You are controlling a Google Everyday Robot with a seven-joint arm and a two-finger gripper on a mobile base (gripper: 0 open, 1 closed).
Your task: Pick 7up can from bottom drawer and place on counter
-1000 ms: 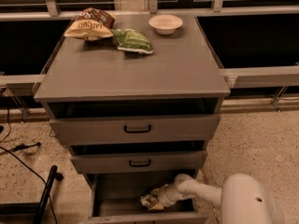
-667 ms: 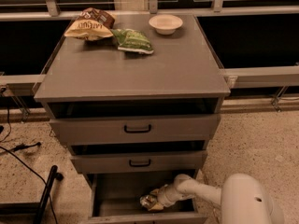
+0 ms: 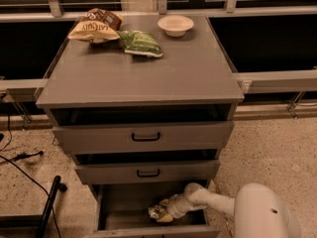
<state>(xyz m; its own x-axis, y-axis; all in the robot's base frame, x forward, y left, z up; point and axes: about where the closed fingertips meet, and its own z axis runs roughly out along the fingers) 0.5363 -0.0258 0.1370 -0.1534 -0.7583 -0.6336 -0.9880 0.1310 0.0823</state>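
7up can [image 3: 158, 213] first: the bench [image 3: 148, 78] spreads well above the jaws, the open bottom drawer [image 3: 124, 205] surrounds them, and the can lies inside at their tip. Whether they grip it cannot be told.

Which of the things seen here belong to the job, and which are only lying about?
Belong to the job: 7up can; bottom drawer; counter; gripper, down in the bottom drawer at the can.

Only lying about, all on the counter: brown snack bag; green snack bag; white bowl.
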